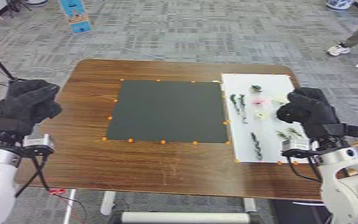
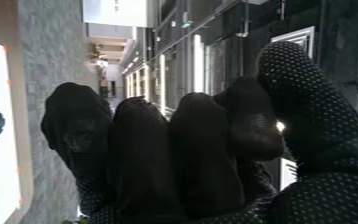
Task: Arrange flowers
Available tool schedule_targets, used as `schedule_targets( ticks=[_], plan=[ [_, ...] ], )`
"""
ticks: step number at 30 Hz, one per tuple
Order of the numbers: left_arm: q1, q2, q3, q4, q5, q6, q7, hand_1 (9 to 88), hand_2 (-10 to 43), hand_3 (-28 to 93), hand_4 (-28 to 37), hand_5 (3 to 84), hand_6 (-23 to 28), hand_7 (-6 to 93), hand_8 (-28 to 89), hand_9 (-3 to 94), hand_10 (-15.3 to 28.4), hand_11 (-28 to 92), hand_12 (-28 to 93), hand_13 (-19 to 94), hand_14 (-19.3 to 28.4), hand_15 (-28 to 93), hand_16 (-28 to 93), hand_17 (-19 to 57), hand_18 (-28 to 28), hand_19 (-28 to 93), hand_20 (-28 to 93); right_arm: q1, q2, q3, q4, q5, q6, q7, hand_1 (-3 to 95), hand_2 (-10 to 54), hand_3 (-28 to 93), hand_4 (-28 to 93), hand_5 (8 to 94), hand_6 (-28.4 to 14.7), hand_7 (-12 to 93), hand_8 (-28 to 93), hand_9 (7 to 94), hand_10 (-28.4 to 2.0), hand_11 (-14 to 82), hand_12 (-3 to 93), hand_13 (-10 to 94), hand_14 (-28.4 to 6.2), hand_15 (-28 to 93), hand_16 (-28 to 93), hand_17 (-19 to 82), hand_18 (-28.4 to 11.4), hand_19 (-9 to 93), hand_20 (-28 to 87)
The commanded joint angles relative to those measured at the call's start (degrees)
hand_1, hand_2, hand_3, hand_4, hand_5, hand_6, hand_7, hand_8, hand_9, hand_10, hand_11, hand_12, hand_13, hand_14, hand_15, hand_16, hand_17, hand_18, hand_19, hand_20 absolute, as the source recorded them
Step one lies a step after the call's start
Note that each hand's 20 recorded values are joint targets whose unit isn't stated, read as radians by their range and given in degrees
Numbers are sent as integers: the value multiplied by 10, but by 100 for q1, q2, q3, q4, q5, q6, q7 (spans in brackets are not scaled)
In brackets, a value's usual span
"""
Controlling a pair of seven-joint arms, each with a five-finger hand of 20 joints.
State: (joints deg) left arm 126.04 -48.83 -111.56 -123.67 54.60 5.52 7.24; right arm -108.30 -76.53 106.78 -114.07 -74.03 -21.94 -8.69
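Brown wood-grained surface (image 1: 167, 167) with rounded far corners, bearing a matte, nearly square dark grey panel (image 1: 167, 111) and, just beside it on the right, an oblong white panel (image 1: 233, 82); small orange markers (image 1: 163, 142) dot the borders of both. The flowers lie spread on the white panel: a compact dark green sprig (image 1: 256, 89) at the far end, a ruffled pink bloom (image 1: 259, 101) nearer, a pale bloom (image 1: 262, 115) nearer still, slender green stems (image 1: 243, 107) to their left, and a feathery sprig (image 1: 291, 134) and a long dark stem (image 1: 256, 146) toward the near end.

Both hands wear black fabric gloves. The right hand (image 1: 309, 106) overlaps the white panel's right edge in the head view; in the wrist view its fingers (image 2: 193, 150) are curled side by side toward the palm, with the dot-textured thumb (image 2: 309, 90) raised, and clamp nothing. The left hand (image 1: 31, 102) is at the left edge of the surface; its fingers are curled and hold nothing.
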Motion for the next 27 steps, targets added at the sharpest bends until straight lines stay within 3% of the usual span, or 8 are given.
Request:
schedule_targets(
  ticks=[1, 5, 9, 12, 13, 20, 24, 27],
  plan=[
    [92, -117, -42, -49, 440, -83, -90, 395, -16, 624, -70, 655, -67, 723, 405, 790, 120, 768, 651, 767, 142, 932, 530, 387, 262, 932, 817, -136, 50, -60, -131, -99, 218, -169, 273, 21, 740, -85, 717, 59, 761, 298, 850, -100, 650, 729, 790, -133, 865, 615, 482, -259, 930, 594],
    [135, -128, -48, -69, 410, -22, -75, 395, -14, 621, -69, 642, -63, 726, 302, 770, 121, 748, 608, 742, 142, 932, 456, 368, 250, 932, 764, -182, 111, -56, -297, -276, 382, 12, 252, -5, 722, -93, 685, 29, 712, 72, 798, -116, 580, 643, 746, -138, 771, 557, 447, -245, 849, 539],
    [156, -123, -118, -92, 444, -45, -116, 394, -13, 620, -68, 632, -58, 731, 228, 757, 122, 736, 580, 727, 148, 932, 411, 354, 241, 932, 720, -258, 117, 155, -875, -1270, 192, 814, 217, -48, 677, -89, 684, -18, 426, -45, 711, -135, 479, 550, 663, -168, 669, 505, 384, -250, 707, 529],
    [206, -114, -191, -128, 414, -26, -128, 394, -13, 619, -69, 630, -58, 732, 219, 756, 122, 734, 577, 723, 149, 932, 404, 349, 242, 932, 711, -309, 399, -165, -1268, -2548, 895, 1373, 182, -77, 635, -90, 658, -41, 308, -33, 675, -166, 437, 525, 646, -178, 629, 489, 356, -257, 666, 528],
    [194, -105, -202, -130, 430, -33, -143, 395, -13, 619, -69, 631, -57, 733, 216, 756, 122, 734, 576, 723, 149, 932, 403, 349, 242, 932, 710, -487, 1380, -514, -1355, -2536, 1672, 1775, 174, -84, 621, -84, 658, -46, 295, -26, 674, -168, 435, 524, 644, -180, 629, 485, 354, -261, 678, 536],
    [219, -63, -250, -173, 441, -83, -194, 393, -13, 620, -69, 632, -58, 737, 202, 755, 123, 733, 575, 723, 148, 932, 399, 349, 243, 932, 708, -136, 2066, -1171, -1574, -5141, 690, 3048, 155, -95, 555, -67, 688, -52, 346, -1, 709, -155, 500, 547, 701, -169, 697, 529, 444, -266, 900, 587],
    [242, -40, -300, -204, 540, -159, -246, 394, -13, 619, -70, 633, -57, 736, 199, 755, 123, 734, 575, 723, 148, 932, 399, 349, 243, 932, 707, 90, 2499, -1470, -1652, -5701, -510, 3474, 165, -95, 547, -62, 715, -34, 386, 1, 772, -147, 520, 564, 767, -140, 730, 539, 525, -247, 932, 635],
    [274, -53, -327, -229, 546, -162, -258, 394, -13, 620, -69, 633, -56, 736, 198, 755, 123, 734, 574, 723, 149, 932, 398, 349, 242, 932, 707, 153, 2822, -1738, -1541, -6070, -747, 3579, 171, -95, 547, -61, 748, -23, 397, 9, 788, -137, 530, 573, 798, -129, 737, 545, 565, -243, 932, 674]
  ],
)
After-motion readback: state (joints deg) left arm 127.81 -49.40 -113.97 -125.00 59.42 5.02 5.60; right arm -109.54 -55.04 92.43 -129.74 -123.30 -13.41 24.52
